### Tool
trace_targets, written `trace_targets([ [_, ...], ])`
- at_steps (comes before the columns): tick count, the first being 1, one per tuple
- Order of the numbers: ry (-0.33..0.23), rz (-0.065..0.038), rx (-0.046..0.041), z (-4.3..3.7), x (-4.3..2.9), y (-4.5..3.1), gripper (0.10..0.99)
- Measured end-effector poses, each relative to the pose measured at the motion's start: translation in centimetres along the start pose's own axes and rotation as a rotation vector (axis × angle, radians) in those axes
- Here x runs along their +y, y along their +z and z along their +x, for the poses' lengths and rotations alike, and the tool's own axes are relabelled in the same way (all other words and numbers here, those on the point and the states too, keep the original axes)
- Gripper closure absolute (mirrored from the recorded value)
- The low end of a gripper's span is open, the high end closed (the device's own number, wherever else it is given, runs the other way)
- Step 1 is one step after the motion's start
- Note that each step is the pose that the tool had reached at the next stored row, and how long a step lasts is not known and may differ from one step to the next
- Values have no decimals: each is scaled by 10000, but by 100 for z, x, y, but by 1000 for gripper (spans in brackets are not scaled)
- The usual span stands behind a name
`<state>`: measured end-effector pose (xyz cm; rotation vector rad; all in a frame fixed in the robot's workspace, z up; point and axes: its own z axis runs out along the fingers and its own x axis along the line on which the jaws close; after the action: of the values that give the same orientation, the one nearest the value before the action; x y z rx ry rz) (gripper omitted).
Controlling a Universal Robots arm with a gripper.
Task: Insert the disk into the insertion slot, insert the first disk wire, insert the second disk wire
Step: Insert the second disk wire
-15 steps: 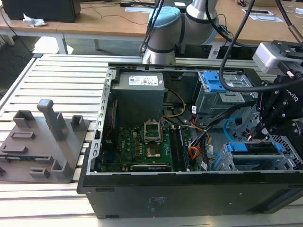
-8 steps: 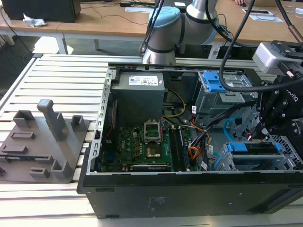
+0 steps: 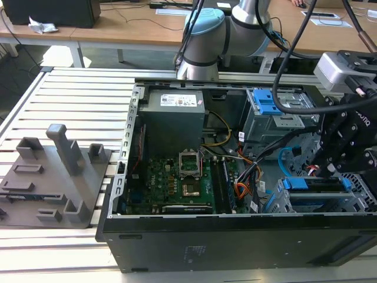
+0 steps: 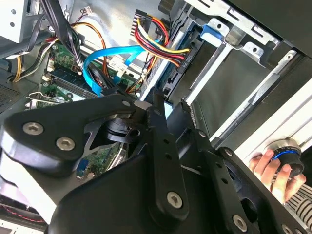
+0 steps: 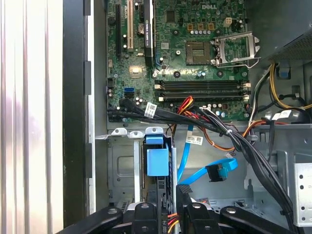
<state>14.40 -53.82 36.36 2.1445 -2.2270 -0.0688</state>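
Over on the exterior view's left, a grey moulded fixture block [image 3: 56, 177] rests on the slatted table [image 3: 70, 94], just beside the open black computer case [image 3: 235, 242]. Inside the case come the grey power supply [image 3: 174, 115] and, nearer the camera, the green motherboard [image 3: 171, 183] with its bare processor socket [image 3: 189, 164]. Behind the case the robot arm [image 3: 215, 35] rises, pale blue at its joint. Further toward the exterior view's right stands a taller grey bay with a blue latch [image 3: 268, 103], and nearer the camera lies the insertion slot [image 3: 347, 203] — a grey perforated drive cage. The disk [image 3: 312, 184] sits inside it, its blue caddy showing along the cage's upper edge; in the first wrist view the caddy's blue end tab [image 5: 157, 158] stands between the cage's grey rails. The black gripper [image 3: 323, 174] hangs right over the end of the disk that faces into the case, and whether the claw clamps anything or stands loose I cannot tell. In the second wrist view a bundle of red, yellow and black wires [image 4: 161, 36] ends in a black plug [image 4: 174, 78] just beyond the gripper. A flat blue data cable [image 5: 214, 171] lies near the disk — its black plug apart from it. At the far edge of the second wrist view a person's hand [image 4: 270, 170] rests on a round black knob [image 4: 287, 151].
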Motion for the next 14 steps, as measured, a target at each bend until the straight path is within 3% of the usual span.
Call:
trace_targets([
  [7,-7,0,10,-205,4,0,784],
  [14,-8,-1,10,-228,5,1,784],
])
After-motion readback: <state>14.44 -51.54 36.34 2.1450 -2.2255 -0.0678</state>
